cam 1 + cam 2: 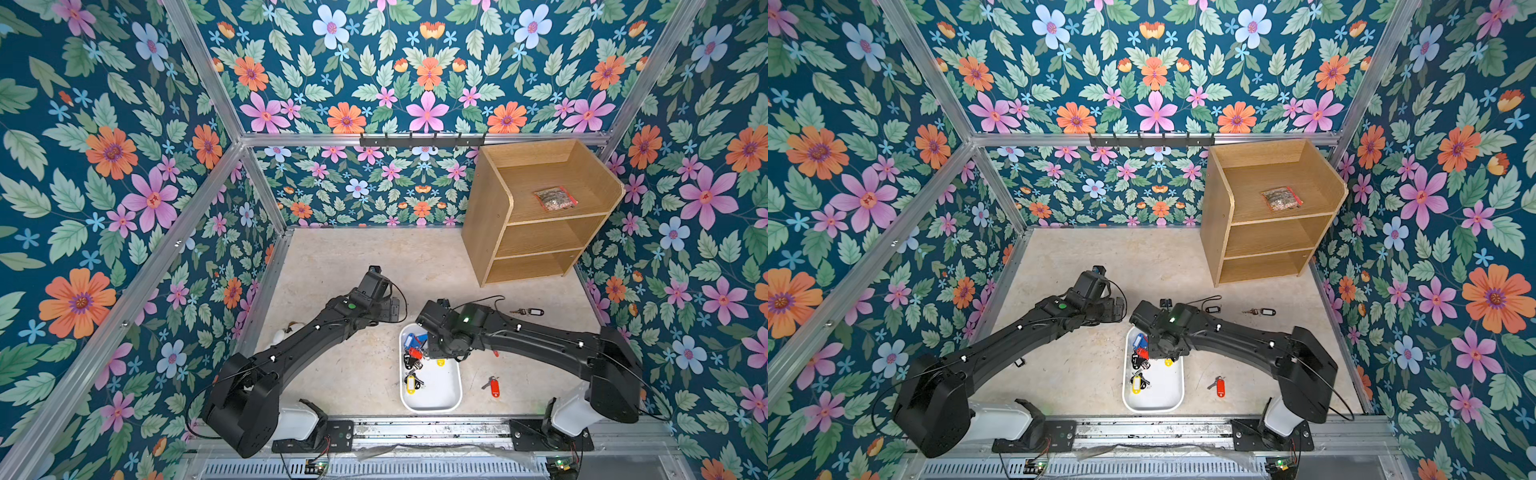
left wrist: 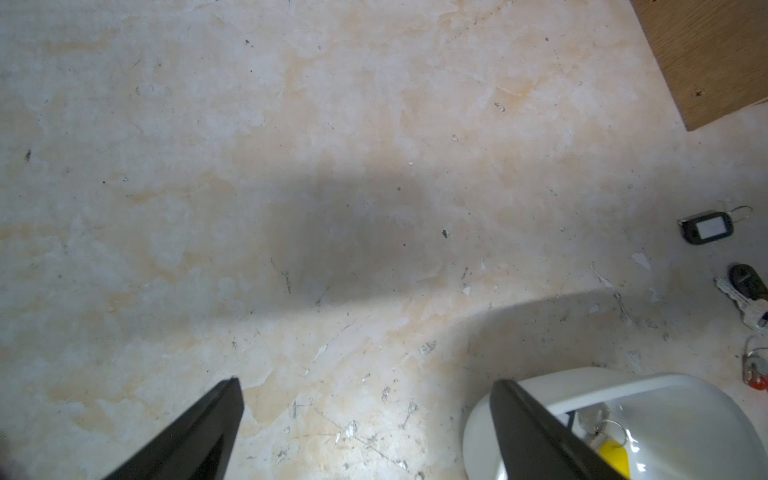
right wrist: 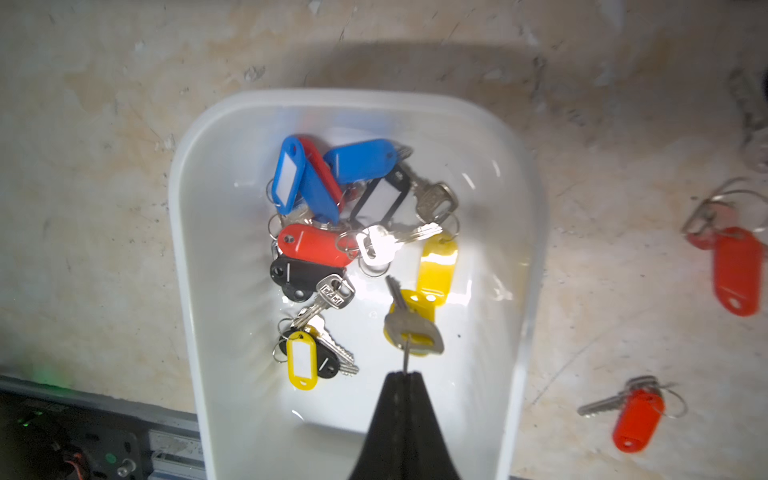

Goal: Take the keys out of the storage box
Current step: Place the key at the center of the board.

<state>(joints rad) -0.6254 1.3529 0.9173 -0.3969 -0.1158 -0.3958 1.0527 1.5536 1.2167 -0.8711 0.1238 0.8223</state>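
Right gripper (image 3: 401,376), fingers pinched together on the ring of a yellow-tagged key (image 3: 411,328) within the white box (image 3: 178,232); lift straight up, clear of the other keys (image 3: 324,232). Beyond, left gripper (image 2: 365,381) hovers, fingers apart, over the table (image 2: 332,166).

Among the keys (image 3: 374,245) in the storage box (image 3: 530,257), one silver key (image 3: 334,294) bears stamped capital letters across its head. There seem to be four, too blurred in the right wrist view to spell with certainty. It touches the black tag (image 3: 299,276). In a top view that spot is at about six o'clock of the red tag (image 1: 415,353). The white inserts of the blue tag (image 3: 286,176) and yellow tag (image 3: 300,359) show no legible writing.
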